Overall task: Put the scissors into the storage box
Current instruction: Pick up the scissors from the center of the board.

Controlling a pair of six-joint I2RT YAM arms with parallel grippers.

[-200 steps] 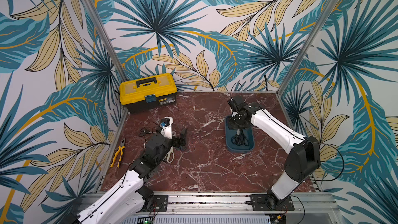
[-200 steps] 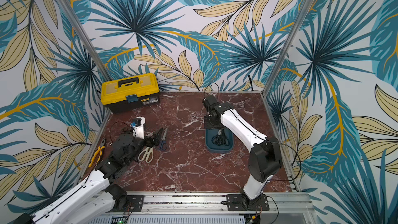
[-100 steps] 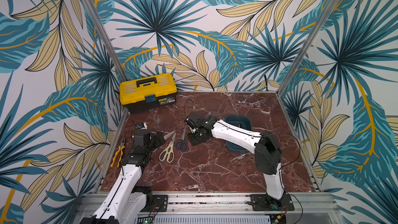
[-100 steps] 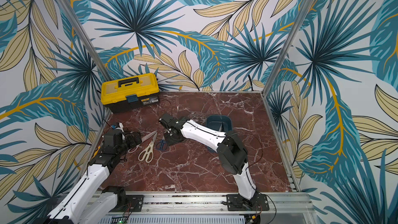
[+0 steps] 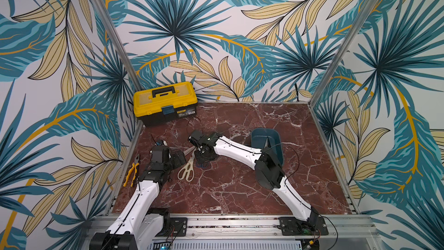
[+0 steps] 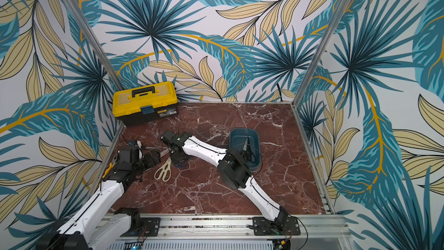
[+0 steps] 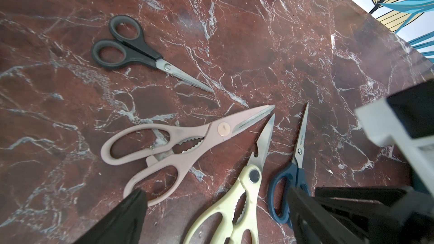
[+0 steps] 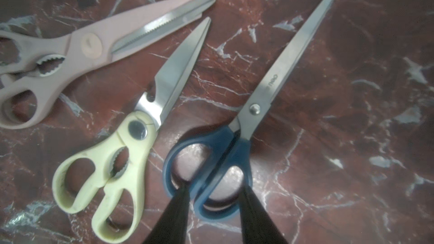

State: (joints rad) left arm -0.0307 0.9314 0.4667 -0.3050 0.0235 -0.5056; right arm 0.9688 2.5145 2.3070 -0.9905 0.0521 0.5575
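Now, left gripper (image 5: 179, 159) wide open; right gripper (image 8: 215, 184) astride the blue-handled scissors (image 8: 258, 104), grip unclear

Both top views bright n even, soft shadows only. Right wrist cam dimmer, kinda soft, fingers (image 8: 175, 214) blurry. Left wrist pic sharper, close fingers (image 7: 117, 221) blurry too.

At least five scissors (image 7: 223, 129), one storage box (image 6: 243, 131), toolbox (image 5: 165, 107) and pliers (image 5: 131, 171)
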